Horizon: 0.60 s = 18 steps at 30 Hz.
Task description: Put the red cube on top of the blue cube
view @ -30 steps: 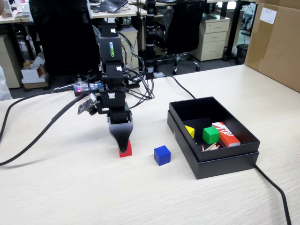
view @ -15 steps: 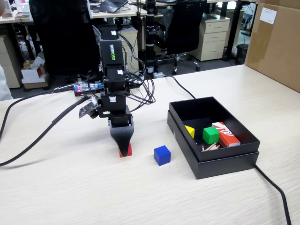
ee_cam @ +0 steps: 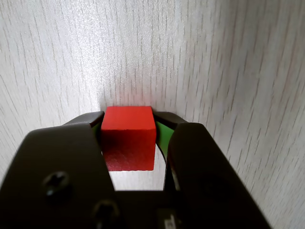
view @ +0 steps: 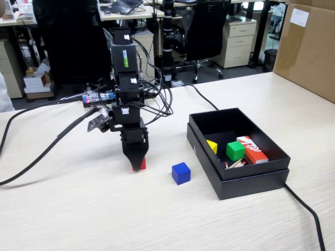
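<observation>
The red cube (ee_cam: 128,138), small, rigid, matte and judged light, is clamped by two opposite side faces in the hand (ee_cam: 129,125), low on the bench (view: 78,219), near the blue cube (view: 181,173).

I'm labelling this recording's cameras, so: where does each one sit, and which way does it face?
Fixed view: stands off the table's near edge, raised, facing the arm with the office behind; shows the whole arm, the tool, the blue cube and the black box.
Wrist view: rides on the arm, looking down at the table; only the tool's two dark jaws show.
Shared: both show the red cube between the jaws, and the tabletop.
</observation>
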Motion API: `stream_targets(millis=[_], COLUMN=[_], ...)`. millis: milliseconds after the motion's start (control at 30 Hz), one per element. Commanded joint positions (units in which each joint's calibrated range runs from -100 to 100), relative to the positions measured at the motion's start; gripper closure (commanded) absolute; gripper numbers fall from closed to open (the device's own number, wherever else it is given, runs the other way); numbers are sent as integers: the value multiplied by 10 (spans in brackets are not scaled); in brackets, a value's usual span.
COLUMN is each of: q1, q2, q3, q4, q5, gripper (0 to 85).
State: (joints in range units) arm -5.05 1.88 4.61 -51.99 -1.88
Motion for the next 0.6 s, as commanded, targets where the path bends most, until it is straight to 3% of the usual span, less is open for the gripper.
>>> stream_targets(millis=[0,567], q1=[-3,51], q2=[-9,-245], q3=[35,38], q4=[25,18], q5=[1,32], gripper=[846,846])
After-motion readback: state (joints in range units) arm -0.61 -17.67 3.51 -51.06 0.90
